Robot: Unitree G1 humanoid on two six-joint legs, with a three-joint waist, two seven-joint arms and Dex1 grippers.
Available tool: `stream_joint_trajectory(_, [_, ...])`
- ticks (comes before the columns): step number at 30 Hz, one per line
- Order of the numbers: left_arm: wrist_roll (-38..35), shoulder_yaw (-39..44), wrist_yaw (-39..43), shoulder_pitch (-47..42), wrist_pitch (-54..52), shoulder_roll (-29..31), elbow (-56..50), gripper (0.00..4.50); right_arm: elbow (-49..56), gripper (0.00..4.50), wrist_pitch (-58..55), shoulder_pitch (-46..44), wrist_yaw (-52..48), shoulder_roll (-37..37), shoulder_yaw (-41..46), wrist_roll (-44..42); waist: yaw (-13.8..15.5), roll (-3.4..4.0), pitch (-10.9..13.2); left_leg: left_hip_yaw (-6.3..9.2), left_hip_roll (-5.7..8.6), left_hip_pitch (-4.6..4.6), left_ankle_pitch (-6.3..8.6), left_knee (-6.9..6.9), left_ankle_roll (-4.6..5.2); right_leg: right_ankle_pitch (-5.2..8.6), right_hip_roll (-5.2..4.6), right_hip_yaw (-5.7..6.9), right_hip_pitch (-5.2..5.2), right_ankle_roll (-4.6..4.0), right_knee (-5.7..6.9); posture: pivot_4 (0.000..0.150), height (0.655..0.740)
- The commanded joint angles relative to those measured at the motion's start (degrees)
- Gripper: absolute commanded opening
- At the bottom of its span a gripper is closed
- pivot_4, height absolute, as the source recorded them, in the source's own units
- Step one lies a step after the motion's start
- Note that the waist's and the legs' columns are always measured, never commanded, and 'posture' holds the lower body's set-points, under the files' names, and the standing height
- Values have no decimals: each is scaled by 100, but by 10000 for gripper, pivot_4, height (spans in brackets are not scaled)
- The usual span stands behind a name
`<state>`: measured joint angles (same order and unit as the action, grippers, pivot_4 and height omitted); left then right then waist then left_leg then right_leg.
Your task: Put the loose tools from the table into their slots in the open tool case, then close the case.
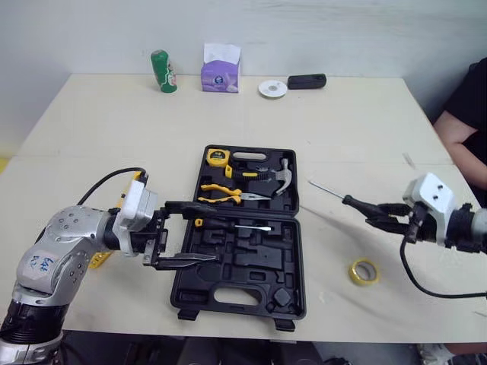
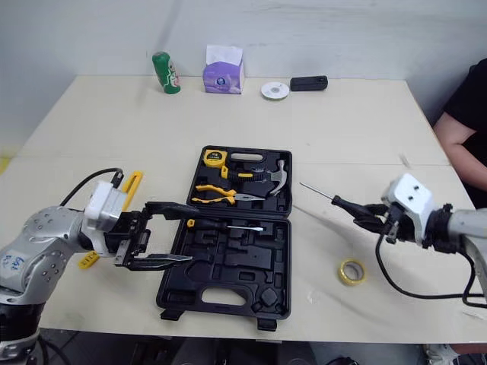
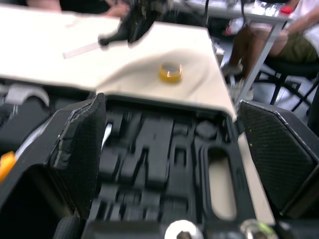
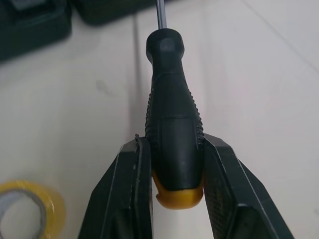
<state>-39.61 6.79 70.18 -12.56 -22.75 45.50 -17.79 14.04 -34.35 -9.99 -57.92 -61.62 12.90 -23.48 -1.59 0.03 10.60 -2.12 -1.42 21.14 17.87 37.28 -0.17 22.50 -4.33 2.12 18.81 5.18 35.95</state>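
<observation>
right gripper (image 4: 172, 164): jaws pinching the black handle of a screwdriver (image 4: 172, 109) just above its yellow butt end. the shaft points toward the tool case (image 1: 236, 293); the tool sits right of the case, apart from it, apparently lifted off the worktop (image 1: 342, 129). left gripper (image 1: 194, 234): jaws spread wide with nothing between them, hovering at the left edge of the case's near half, over bare slots. the case lies open. its far half holds a tape measure (image 1: 218, 157), pliers (image 1: 224, 196) and a hammer (image 1: 283, 176); a second screwdriver (image 1: 236, 226) lies in the near half, close to the hinge. loose on the worktop: a yellow tape roll (image 1: 364, 271) right of the case, near the right arm, and a yellow tool (image 2: 132, 185) by the left arm, kind unclear. far edge: green bottle (image 1: 163, 71), tissue box (image 1: 221, 68). a person (image 1: 468, 114) is at the right edge.
</observation>
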Motion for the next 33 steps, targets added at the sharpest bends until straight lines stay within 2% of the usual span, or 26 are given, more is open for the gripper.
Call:
stream_joint_trajectory(1, [153,170,183,111,295,84,186,45000,982,9198,-1142,-511,39,-172,-246,-657,7,-1,0,2,-1,1,0,0,0,0,0,1,2,0,-1,1500,7400])
stream_joint_trajectory(5, [220,300,236,220,428,134,400,45000,1617,9197,-1954,-1161,17,-252,-769,-1056,16,-1,2,3,1,13,1,-8,1,0,-6,3,9,-1,-9,1500,7400])
stream_joint_trajectory(7, [231,430,316,340,473,221,496,45000,1936,9197,-2288,-1599,31,-306,-1297,-1035,15,-1,2,7,4,18,2,-8,3,0,-12,5,11,-1,-13,1500,7400])
stream_joint_trajectory(10, [269,601,414,586,582,338,589,45000,2280,9197,-2960,-2458,238,23,-2014,-1159,-28,-1,3,5,7,24,4,-9,7,0,-18,1,25,-1,-13,1500,7400])
stream_joint_trajectory(13, [249,682,394,727,591,354,553,45000,2324,9197,-3241,-2890,419,222,-2534,-990,-24,-1,3,4,7,42,-1,-12,-1,2,-17,-2,59,-3,2,1500,7400])
stream_joint_trajectory(19, [271,811,335,1025,606,372,434,45000,2402,9197,-3444,-3231,779,530,-3422,-592,-9,-3,4,4,12,62,-4,-7,4,2,-23,1,75,-4,4,1500,7400])
stream_joint_trajectory(33, [256,859,209,1322,489,436,209,45000,2407,9197,-3519,-3454,1100,1054,-4132,-284,-28,-3,4,5,12,63,-10,-4,7,2,-23,2,81,-4,20,1500,7400])
